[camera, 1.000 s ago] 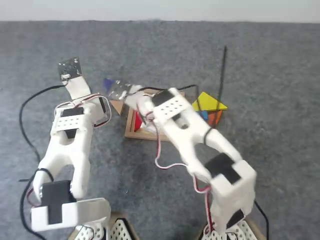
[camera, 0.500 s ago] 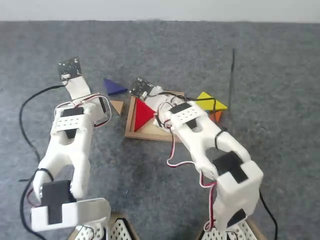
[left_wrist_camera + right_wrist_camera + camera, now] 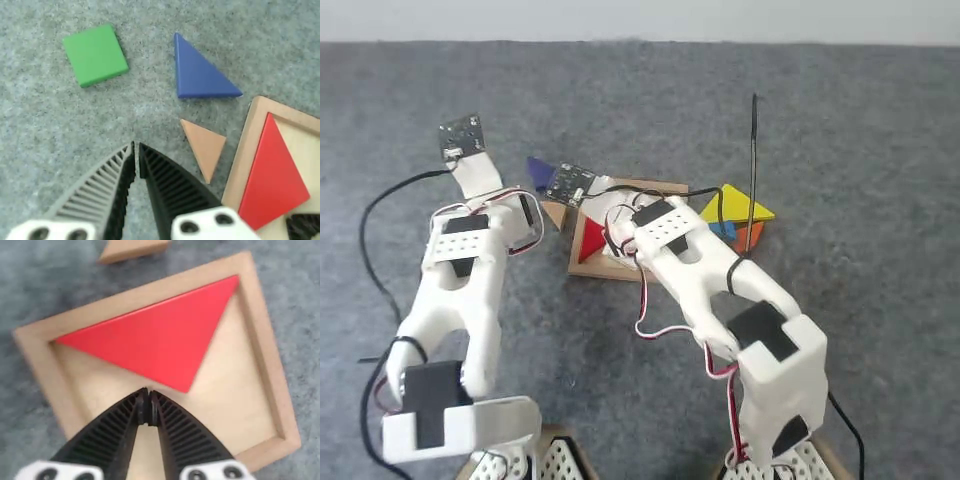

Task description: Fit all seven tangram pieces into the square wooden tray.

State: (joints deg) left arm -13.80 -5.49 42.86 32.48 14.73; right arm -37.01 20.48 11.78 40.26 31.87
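So the square wooden tray (image 3: 588, 267) sat mid-carpet, and just one piece was in it: the red triangle (image 3: 155, 345), long edge flush against the tray's 9 o'clock wall. The right gripper (image 3: 148, 392) hung over the bare tray floor, jaws pinched together on nothing, tips just beside the red piece's point.

The left gripper (image 3: 136, 147) was over the grey carpet (image 3: 860, 150) out at the tray's 9 o'clock, jaws nearly touching and empty too. The little tan triangle (image 3: 206, 147) lay just beside the tray rim there, the blue triangle (image 3: 200, 75) was near it at about 10 o'clock, and the green square (image 3: 95, 55) was off on its own past that.

Over at the tray's 3 o'clock, the yellow triangle (image 3: 735, 205) and an orange piece (image 3: 752, 237) were bunched together on the carpet.
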